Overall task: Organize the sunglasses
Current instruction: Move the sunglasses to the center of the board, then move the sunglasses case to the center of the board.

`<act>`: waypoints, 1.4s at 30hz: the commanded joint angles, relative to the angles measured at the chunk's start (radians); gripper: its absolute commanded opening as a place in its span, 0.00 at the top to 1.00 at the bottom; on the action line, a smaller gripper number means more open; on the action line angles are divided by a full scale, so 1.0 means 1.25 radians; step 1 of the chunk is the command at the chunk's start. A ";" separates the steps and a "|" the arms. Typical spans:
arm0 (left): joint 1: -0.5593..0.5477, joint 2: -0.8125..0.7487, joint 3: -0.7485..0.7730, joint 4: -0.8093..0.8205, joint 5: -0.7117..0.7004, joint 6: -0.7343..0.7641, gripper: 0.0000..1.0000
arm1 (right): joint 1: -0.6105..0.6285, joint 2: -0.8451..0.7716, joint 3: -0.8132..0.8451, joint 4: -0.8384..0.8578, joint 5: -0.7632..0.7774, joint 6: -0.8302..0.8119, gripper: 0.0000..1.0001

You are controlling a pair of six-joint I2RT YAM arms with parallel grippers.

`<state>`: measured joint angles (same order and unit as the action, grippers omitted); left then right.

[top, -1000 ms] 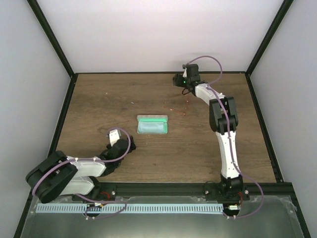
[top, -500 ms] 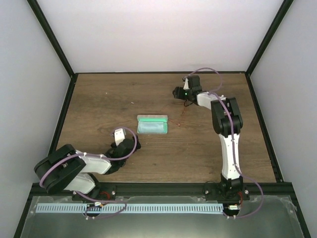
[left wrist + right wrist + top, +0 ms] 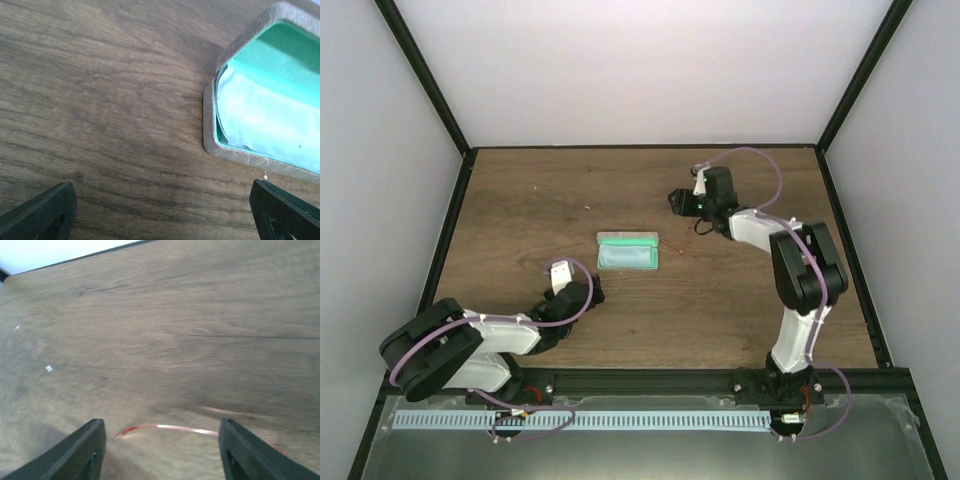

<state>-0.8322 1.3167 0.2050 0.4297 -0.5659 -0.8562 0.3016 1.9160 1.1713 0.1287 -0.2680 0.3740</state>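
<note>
The sunglasses (image 3: 686, 240) are a thin red wire shape on the wooden table, just right of the grey case. In the right wrist view one red arm of the sunglasses (image 3: 170, 428) lies on the table between my open fingers, blurred. My right gripper (image 3: 678, 204) (image 3: 161, 432) is open, over them, gripping nothing. The grey case (image 3: 628, 251) (image 3: 235, 150) lies open, green-lined, with the pale blue cloth (image 3: 265, 120) inside. My left gripper (image 3: 592, 291) (image 3: 162, 210) is open and empty, low over bare wood just short of the case's near left corner.
Black frame rails (image 3: 438, 225) edge the wooden table (image 3: 540, 200) on the left, back and right. A few small white specks (image 3: 48, 368) lie on the wood at the back left.
My right gripper has come forward from the back of the table and risen a little. My left gripper has crept a little right toward the case.
</note>
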 commanded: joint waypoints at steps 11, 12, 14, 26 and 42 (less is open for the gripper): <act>-0.026 -0.019 0.012 -0.032 0.000 0.008 0.05 | 0.121 -0.155 -0.128 0.063 0.195 0.040 0.99; -0.026 -0.038 0.007 -0.038 -0.001 0.007 0.05 | 0.123 -0.166 -0.145 0.069 0.202 0.043 0.99; -0.026 -0.072 0.002 -0.053 -0.009 0.008 0.05 | 0.129 -0.175 -0.161 0.068 0.204 0.041 0.99; -0.025 -0.214 0.024 -0.224 -0.059 -0.004 0.04 | 0.176 -0.142 -0.182 0.074 0.213 0.042 0.98; -0.025 -0.420 -0.034 -0.345 -0.070 -0.039 0.04 | 0.256 -0.193 -0.275 0.048 0.311 0.085 0.96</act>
<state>-0.8623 0.8097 0.1925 0.0357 -0.6498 -0.8894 0.5926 1.7298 0.8848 0.1967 0.0490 0.4500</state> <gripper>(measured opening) 0.961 0.041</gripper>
